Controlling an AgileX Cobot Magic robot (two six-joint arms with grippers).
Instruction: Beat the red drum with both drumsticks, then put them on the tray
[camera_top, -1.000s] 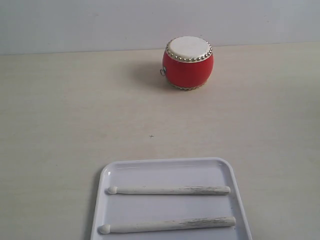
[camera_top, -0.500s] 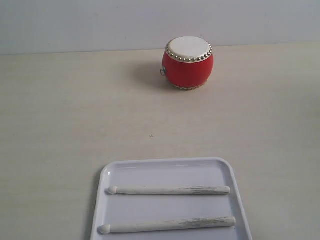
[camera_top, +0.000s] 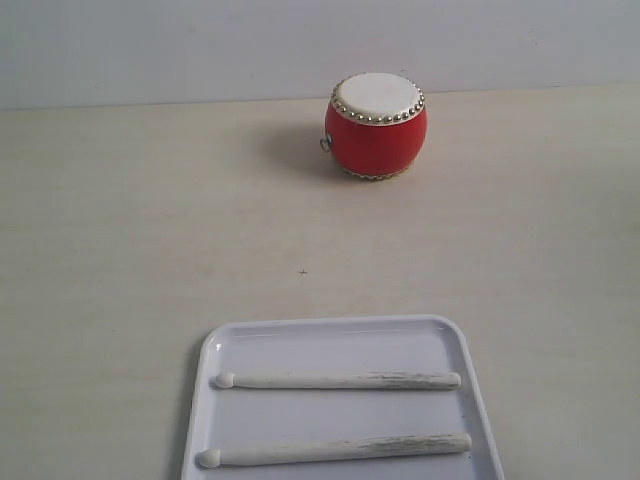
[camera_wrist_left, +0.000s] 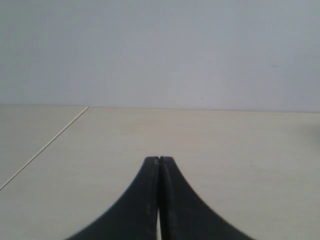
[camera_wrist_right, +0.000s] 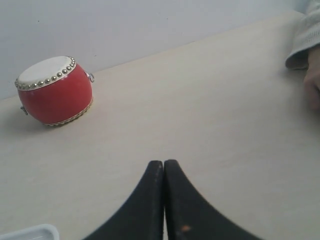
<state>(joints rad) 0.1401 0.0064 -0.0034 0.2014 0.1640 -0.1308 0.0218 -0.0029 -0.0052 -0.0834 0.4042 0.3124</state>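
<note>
both drumsticks (camera_top: 338, 380) lie side by side in the white tray (camera_top: 330, 335), well apart from the red drum (camera_top: 376, 125) on the counter (camera_top: 120, 230), as the left tool (camera_wrist_left: 159, 160) and right tool (camera_wrist_right: 163, 162) sit fully closed, empty.

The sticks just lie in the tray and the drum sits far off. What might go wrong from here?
1. The drumsticks lie flat and slim on the glossy tray; pinching them may slip or shove the tray.
2. The red drum stands loose on the table; an off-centre hit might push or tip it.
3. A person's hand shows in the right wrist view; a swinging stick might come near it.
</note>
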